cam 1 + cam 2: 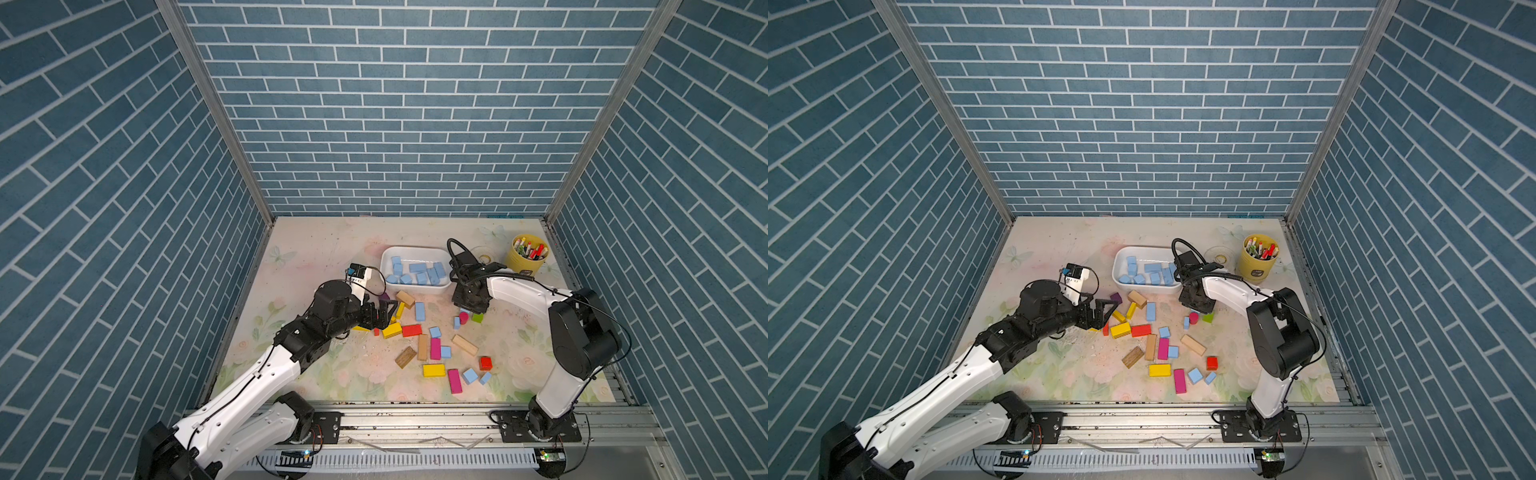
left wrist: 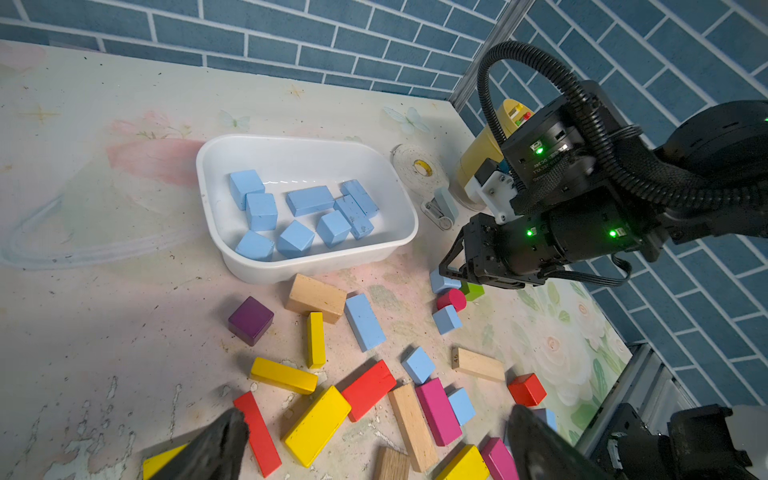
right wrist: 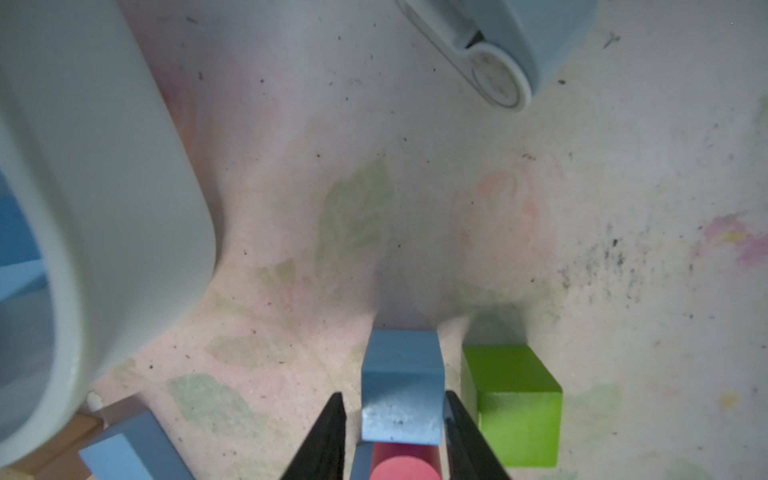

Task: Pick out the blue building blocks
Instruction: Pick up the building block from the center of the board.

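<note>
Floral-print counter (image 1: 316, 249), scuffed and speckled with grime, boxed in on three sides by blue brick-pattern walls (image 1: 395, 124); metal rail (image 1: 415, 419) along the near edge. Some blue blocks (image 2: 309, 199) heaped in the white tray (image 1: 411, 248), loose blue blocks (image 1: 419, 311) scattered among other colours in front of it. Right claw (image 3: 393, 395) low at the counter, narrowed about one blue block (image 3: 401, 374) beside a green block (image 3: 515, 399): one finger against it, slim gap at the other, not clamped. Left claw (image 2: 376, 415) spread wide, holding nothing.
</note>
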Motion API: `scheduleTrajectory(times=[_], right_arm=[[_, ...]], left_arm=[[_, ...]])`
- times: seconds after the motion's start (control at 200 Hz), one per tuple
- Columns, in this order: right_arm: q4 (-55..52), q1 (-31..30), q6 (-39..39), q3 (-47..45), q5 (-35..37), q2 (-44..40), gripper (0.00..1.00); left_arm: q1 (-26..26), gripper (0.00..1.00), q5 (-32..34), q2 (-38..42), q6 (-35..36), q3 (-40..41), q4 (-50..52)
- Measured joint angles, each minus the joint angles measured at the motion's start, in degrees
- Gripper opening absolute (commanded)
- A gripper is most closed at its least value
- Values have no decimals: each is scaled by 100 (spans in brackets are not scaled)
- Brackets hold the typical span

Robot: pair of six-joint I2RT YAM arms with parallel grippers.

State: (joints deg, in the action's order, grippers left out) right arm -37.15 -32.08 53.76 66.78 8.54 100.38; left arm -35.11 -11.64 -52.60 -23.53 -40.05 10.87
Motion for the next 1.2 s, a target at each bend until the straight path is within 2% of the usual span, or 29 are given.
scheduleTrajectory(times=[0.49,0.98,1.2], right_arm=[[35,33,2,0,-39,162,37],[37,44,24,0,-63,229,15],[24,52,24,0,-103,188,8]], left_arm=[[0,99,-437,22,63,2,-181],[0,99,-949,20,109,68,-577],[0,99,-1032,22,118,74,-619]])
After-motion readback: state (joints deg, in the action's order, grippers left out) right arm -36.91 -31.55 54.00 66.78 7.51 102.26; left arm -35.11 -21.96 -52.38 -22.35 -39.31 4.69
